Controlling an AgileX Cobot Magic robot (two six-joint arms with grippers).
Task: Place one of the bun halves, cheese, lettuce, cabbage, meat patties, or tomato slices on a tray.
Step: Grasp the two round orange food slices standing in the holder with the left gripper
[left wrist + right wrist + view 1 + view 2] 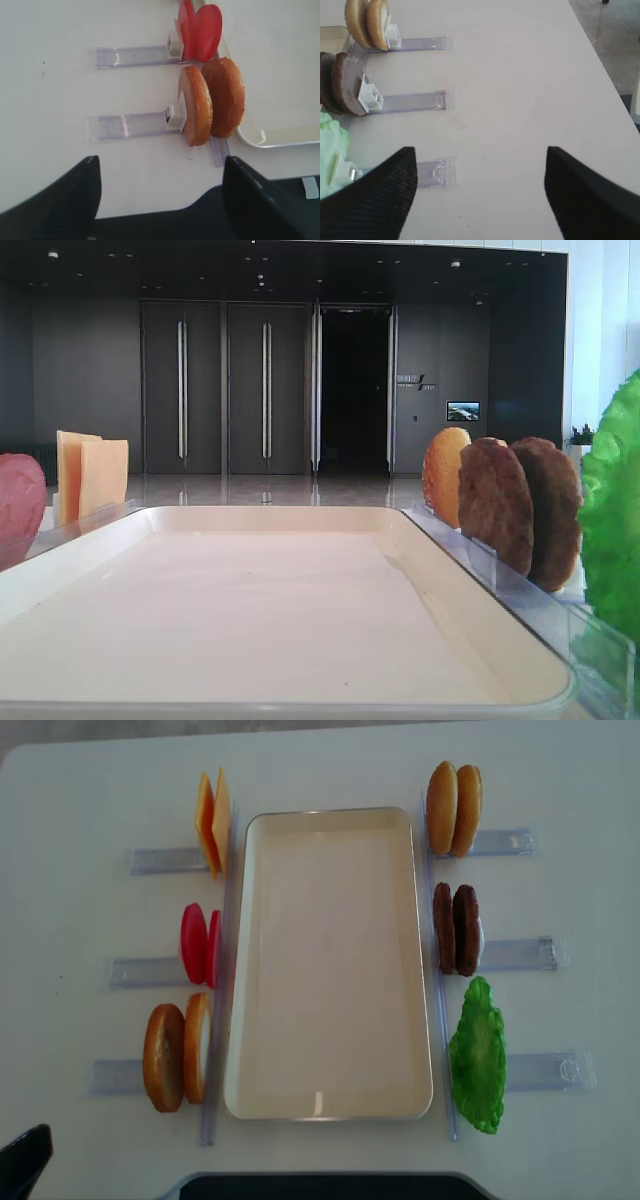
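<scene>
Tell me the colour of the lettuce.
Bright green lettuce, clearest in the overhead realsense view.

Behind my white table (pixel 90 790) stood a dark wall with 2 tall closed doors (pixel 225 388). Right of them gaped a black doorway (pixel 354 390); farther right glowed a small screen (pixel 463 411).

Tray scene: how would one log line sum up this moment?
tray: bare | food: all upright in racks beside it | left gripper: open, holding nothing | right gripper: open, holding nothing

Clear plastic racks (pixel 160 860) on white table (pixel 80 800); dark double doors (pixel 225 388) behind.
</scene>
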